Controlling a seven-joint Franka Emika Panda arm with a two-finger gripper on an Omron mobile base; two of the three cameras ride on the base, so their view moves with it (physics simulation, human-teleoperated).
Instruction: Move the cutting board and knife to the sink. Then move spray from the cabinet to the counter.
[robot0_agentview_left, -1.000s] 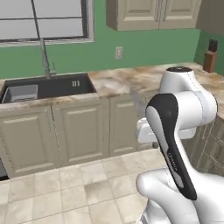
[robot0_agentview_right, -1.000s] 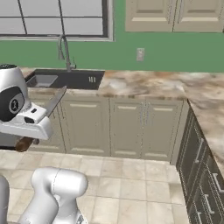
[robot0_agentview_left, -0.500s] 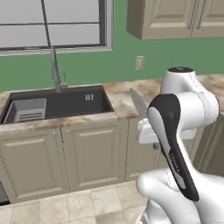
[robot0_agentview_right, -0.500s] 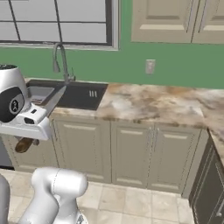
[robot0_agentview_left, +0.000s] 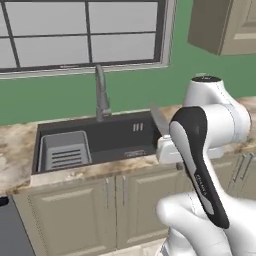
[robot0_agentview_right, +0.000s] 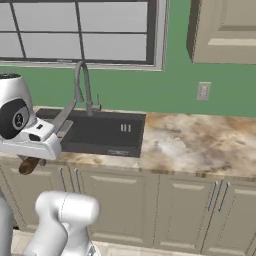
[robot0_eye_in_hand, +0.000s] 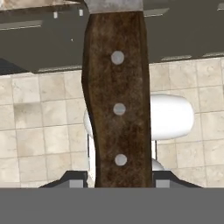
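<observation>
Driving had brought the sink (robot0_agentview_left: 95, 142) closer, while the gripper (robot0_eye_in_hand: 118, 181) stayed clamped on the knife (robot0_eye_in_hand: 117, 109) handle between its fingertips.

No readable text or labels anywhere

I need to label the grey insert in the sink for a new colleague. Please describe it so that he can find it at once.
Find the window, then the tall grey faucet under it and the dark sink set into the marble counter. The rack lies in the basin's left end in the left base view. It is light grey and ribbed, unlike the smooth dark basin around it.
</observation>
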